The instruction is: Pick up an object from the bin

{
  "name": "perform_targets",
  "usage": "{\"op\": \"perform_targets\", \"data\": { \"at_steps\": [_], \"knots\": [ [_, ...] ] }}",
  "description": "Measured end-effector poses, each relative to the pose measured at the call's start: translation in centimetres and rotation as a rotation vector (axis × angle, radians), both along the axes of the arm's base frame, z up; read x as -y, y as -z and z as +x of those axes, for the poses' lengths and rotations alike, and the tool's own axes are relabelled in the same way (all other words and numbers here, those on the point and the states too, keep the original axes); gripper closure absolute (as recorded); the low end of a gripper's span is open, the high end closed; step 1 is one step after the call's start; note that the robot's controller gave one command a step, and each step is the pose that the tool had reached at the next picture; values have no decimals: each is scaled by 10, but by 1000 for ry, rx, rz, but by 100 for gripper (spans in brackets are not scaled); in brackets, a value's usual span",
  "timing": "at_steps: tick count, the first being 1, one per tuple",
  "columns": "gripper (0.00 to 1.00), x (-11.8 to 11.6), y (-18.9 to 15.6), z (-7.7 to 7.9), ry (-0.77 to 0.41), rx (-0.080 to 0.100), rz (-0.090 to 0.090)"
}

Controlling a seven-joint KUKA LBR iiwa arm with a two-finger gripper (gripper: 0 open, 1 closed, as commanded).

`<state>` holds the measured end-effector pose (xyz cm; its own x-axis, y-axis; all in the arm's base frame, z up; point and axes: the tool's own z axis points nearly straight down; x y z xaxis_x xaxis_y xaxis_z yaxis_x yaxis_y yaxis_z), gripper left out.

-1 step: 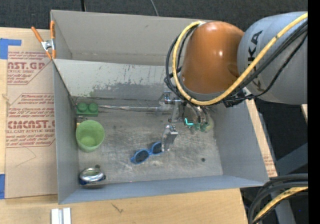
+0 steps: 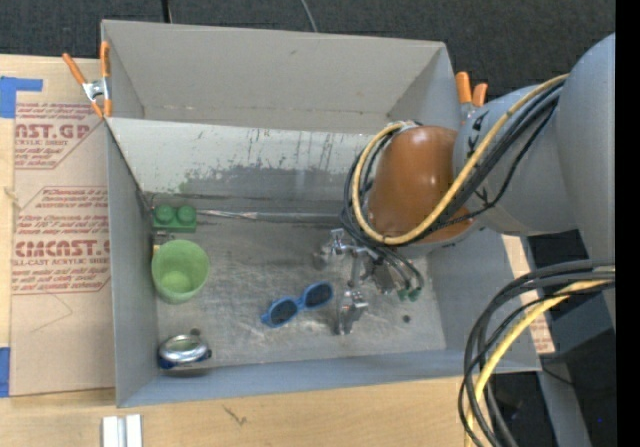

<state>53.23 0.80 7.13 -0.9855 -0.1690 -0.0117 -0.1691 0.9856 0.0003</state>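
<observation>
1. Toward the bin's near-right part, low over the floor: the claw (image 2: 346,285) hangs at the end of the arm's orange cover (image 2: 415,180), which leans in over the right wall. It points steeply down, probably because the bin (image 2: 130,185) has tall sloping walls and no room to come in sideways.
2. The jaws look spread fairly wide, with nothing between them. My reading is that they are ready to close, not carrying.
3. Nearest thing: a pair of small blue sunglasses (image 2: 297,305), lying flat on the floor near the middle of the near wall. Its right end is just beside the claw. It is not inside the jaws.
4. Other things are all along the left wall and well apart from the claw: a green block (image 2: 174,218) at the far-left corner, a green cup (image 2: 180,269) just nearside of it, and a silver can (image 2: 184,352) at the near-left corner.
5. Judgement: nothing is picked yet. The sunglasses are thin and flat, so they may slide or slip a pinch.
</observation>
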Motion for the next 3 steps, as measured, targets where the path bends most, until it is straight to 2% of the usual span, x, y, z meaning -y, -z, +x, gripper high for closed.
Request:
{"op": "perform_targets", "data": {
  "at_steps": [1, 2, 3],
  "knots": [
    [0, -61, -2, -11, 83, -2, 0],
    [100, -60, -3, -12, 85, -10, 0],
    [100, -62, -190, -18, 182, -3, 2]
  ]
}}
